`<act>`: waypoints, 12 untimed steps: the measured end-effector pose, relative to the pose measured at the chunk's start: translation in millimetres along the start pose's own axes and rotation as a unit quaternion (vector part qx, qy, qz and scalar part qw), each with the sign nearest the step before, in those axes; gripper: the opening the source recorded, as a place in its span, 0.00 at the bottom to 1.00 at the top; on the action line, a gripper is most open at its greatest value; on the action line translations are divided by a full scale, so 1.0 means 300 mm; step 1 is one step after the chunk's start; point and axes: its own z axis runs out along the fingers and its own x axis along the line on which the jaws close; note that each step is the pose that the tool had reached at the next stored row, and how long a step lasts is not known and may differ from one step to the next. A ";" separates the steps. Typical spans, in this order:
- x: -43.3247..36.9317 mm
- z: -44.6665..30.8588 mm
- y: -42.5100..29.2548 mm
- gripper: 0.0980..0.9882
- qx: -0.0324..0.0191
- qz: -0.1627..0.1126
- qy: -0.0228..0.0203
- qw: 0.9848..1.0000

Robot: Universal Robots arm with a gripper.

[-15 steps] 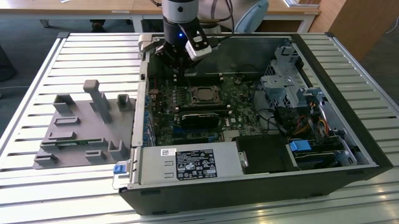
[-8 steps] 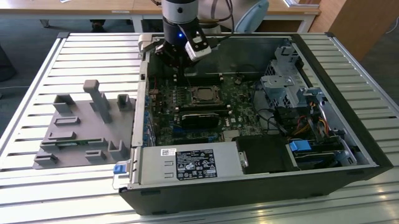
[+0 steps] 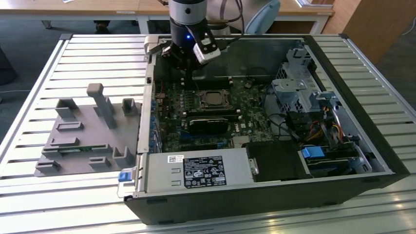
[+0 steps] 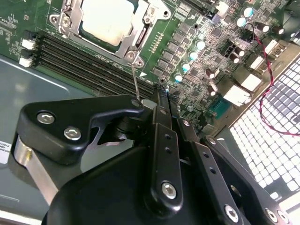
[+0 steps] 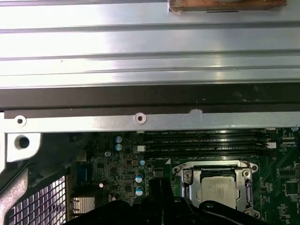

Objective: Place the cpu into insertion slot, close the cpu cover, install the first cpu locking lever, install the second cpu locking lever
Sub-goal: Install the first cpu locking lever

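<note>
The cpu [image 4: 105, 18] lies seated in the slot [image 4: 61, 23], with the cover [image 4: 140, 33] apparently down around it. A thin lever [image 4: 135, 79] rises from the slot's corner to the gripper [image 4: 160, 96]. The gripper's fingers look pressed together at the lever's free end, though it is unclear whether they pinch it. If the push runs off-line, the springy wire could slip off the fingertips and snap back before latching.
</note>
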 end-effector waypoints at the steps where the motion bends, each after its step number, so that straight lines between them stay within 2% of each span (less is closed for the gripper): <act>1: -0.001 0.000 0.000 0.06 0.000 0.000 0.000 1.000; 12: -0.039 0.001 0.004 0.06 0.000 -0.001 0.000 1.000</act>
